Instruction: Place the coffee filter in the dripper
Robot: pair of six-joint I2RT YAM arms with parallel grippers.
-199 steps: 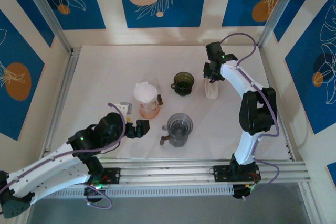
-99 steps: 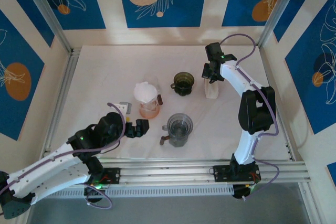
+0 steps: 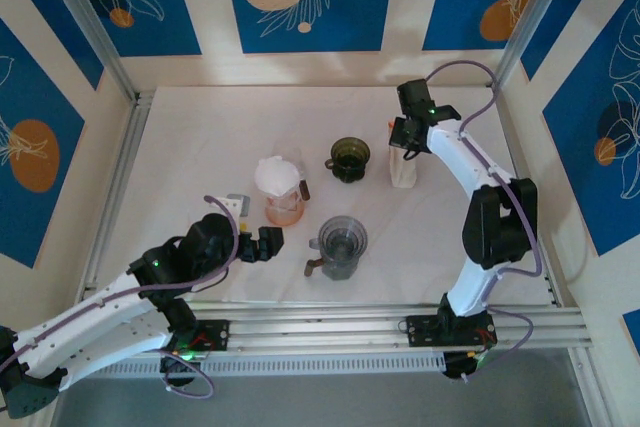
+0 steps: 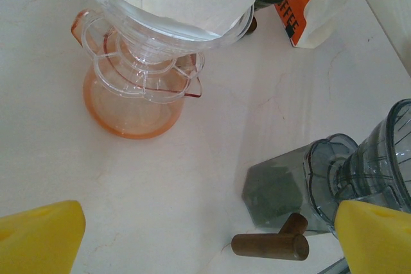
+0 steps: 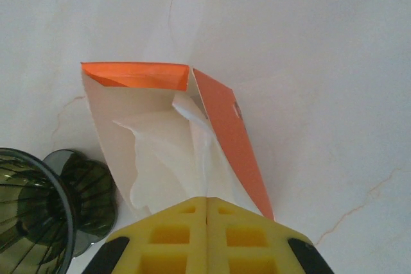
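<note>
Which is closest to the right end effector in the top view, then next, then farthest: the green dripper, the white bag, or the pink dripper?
1. White bag: right at the right end effector, at the table's far right.
2. Green dripper: just left of the bag.
3. Pink dripper: farther left and nearer the arms' bases.

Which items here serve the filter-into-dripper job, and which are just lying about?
In use: filter bag, paper filter, right pincer pinching it, empty green dripper, empty grey dripper.
Idle: pink dripper, already lined; open left pincer.
</note>
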